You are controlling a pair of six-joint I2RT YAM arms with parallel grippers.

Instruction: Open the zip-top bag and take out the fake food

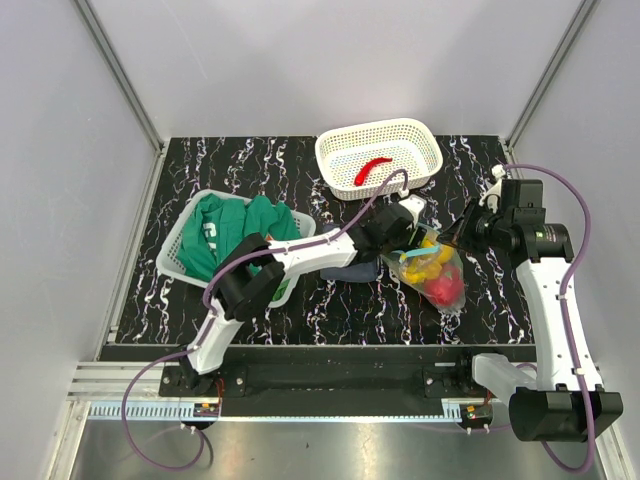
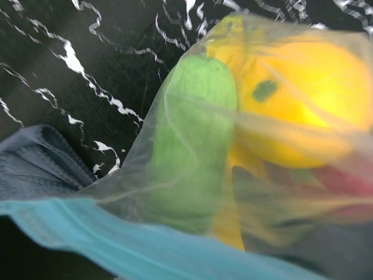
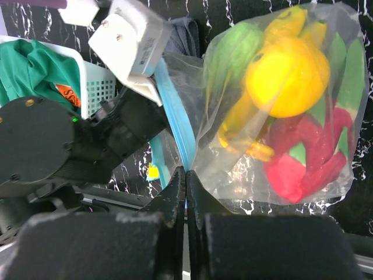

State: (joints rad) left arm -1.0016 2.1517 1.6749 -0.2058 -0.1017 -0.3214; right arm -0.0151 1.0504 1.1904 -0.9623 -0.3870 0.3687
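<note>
Bag: zip-top bag point(image 1: 437, 268) lies on the black marbled table point(image 1: 250, 160), right of centre, between the two grippers, mouth toward the left arm.
Zip: teal zip strip point(image 3: 175, 125) runs along the mouth edge. In the left wrist view it crosses the bottom of frame point(image 2: 116, 239). Sealed or parted: cannot tell.
Contents: fake food point(image 1: 432, 262) is inside, with a green vegetable point(image 2: 192, 146), a yellow round fruit point(image 3: 285, 76) and a red piece point(image 3: 303, 157) pressed against the plastic.
Out of bag: red chili point(image 1: 373, 164) sits in the white basket point(image 1: 425, 140) at the far edge.
Right gripper point(image 3: 185, 181): fingers pressed together, thin bag plastic pinched between the tips at the strip's end.
Left gripper point(image 1: 405, 235): at the bag mouth, above the dark blue cloth point(image 2: 35, 163). Its fingers are outside its own camera's frame, so I cannot tell its opening or what it holds.
Other: green clothing point(image 1: 235, 225) fills a second basket point(image 1: 170, 260) on the left side.
</note>
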